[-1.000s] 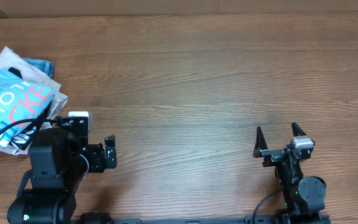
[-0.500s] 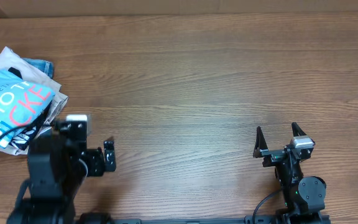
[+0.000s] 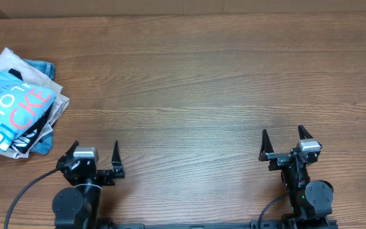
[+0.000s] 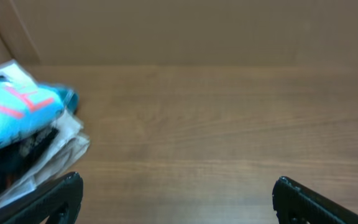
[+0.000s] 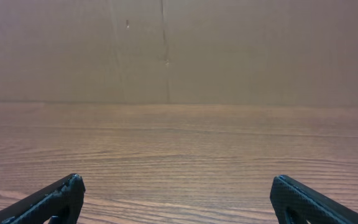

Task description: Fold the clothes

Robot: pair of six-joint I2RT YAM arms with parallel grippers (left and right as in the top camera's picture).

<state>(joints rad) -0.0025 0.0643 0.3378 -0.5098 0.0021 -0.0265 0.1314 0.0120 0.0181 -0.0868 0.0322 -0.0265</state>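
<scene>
1. Lying at the left edge of the table [image 3: 189, 76], the blue T-shirt [image 3: 11, 111] tops a garment pile [image 3: 40, 67].
2. Open wood stretches rightward.
3. At the near edge, the left gripper [image 3: 95, 149] and right gripper [image 3: 283, 137] spread their fingers wide, empty.

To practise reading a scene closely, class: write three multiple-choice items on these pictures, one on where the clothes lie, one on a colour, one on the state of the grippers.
1. Where on the table is the clothes pile?
A) its left edge
B) its centre
C) its far right corner

2. What colour is the T-shirt on top?
A) black
B) sky-blue
C) yellow

3. How are the left gripper and right gripper?
A) both shut
B) both open and empty
C) left holding the T-shirt

Answers:
1 A, the overhead view shows the pile at the left edge.
2 B, blue fabric with white and pink lettering lies uppermost.
3 B, each gripper's fingers stand wide apart over bare wood.
</scene>
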